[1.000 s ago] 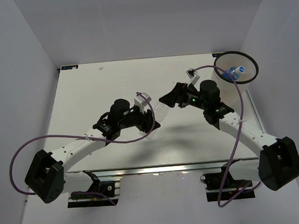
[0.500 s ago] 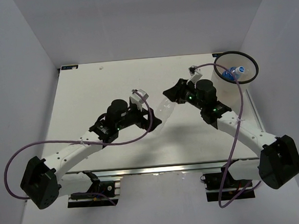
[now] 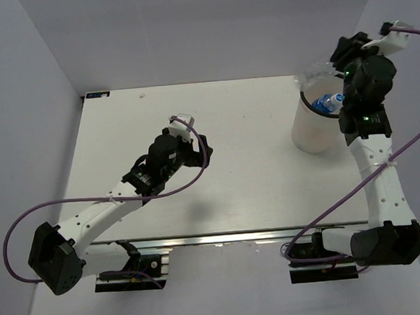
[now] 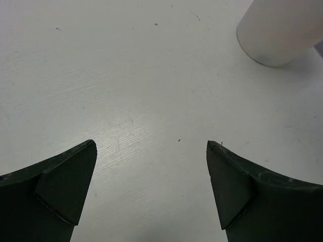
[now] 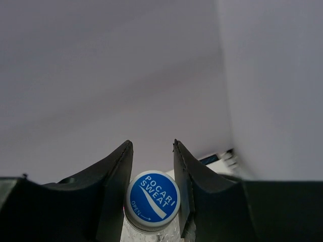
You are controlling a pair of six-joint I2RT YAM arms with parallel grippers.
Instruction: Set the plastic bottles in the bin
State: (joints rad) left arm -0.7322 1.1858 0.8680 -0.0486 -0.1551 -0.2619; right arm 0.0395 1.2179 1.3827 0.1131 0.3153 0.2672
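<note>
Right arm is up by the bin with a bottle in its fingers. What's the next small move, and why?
Probably open the right fingers to drop the blue-capped bottle. They are shut on its cap end, and the top view shows it raised over the far rim of the bin, where another bottle already lies inside. Whether it is centred is unclear.

Bin (image 3: 311, 132) at the table's (image 3: 255, 190) far right, one bottle (image 3: 326, 103) inside, left pincer (image 4: 151, 144) well to its left.
</note>
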